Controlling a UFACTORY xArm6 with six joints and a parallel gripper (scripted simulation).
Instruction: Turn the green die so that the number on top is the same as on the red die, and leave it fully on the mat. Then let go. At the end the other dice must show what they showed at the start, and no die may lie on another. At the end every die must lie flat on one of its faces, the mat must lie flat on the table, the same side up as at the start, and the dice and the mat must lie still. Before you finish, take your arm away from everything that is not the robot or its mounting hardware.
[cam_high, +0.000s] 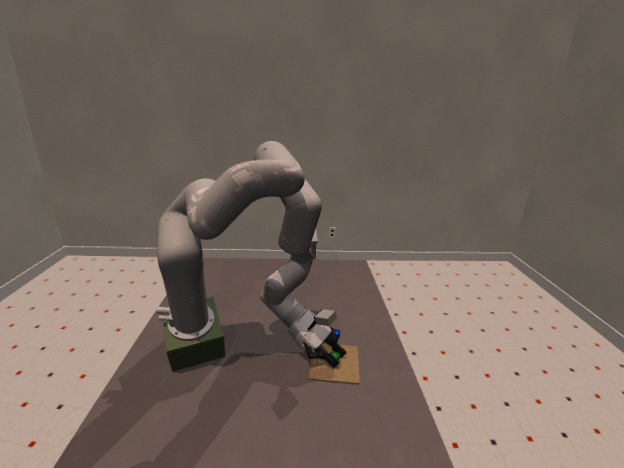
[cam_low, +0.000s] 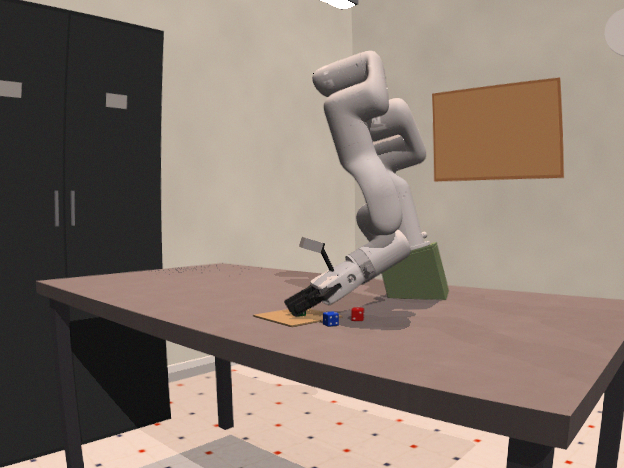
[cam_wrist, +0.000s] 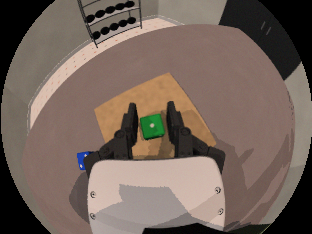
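The green die (cam_wrist: 152, 125) lies on the tan mat, between the fingers of my gripper (cam_wrist: 151, 110). The fingers stand apart, with a small gap on each side of the die, so the gripper is open. The die face towards the wrist camera shows one pip. In the top view the green die (cam_high: 334, 353) shows under the low, tilted gripper (cam_high: 336, 352) on the mat (cam_high: 335, 371). In the exterior view the gripper (cam_low: 297, 303) hides most of the die. The red die (cam_low: 357, 313) sits on the table beside the mat (cam_low: 287, 317); its top number is too small to read.
A blue die (cam_low: 330, 318) sits on the table just off the mat's edge, between the mat and the red die; it also shows in the wrist view (cam_wrist: 84, 160). The arm's green base block (cam_low: 415, 272) stands behind the dice.
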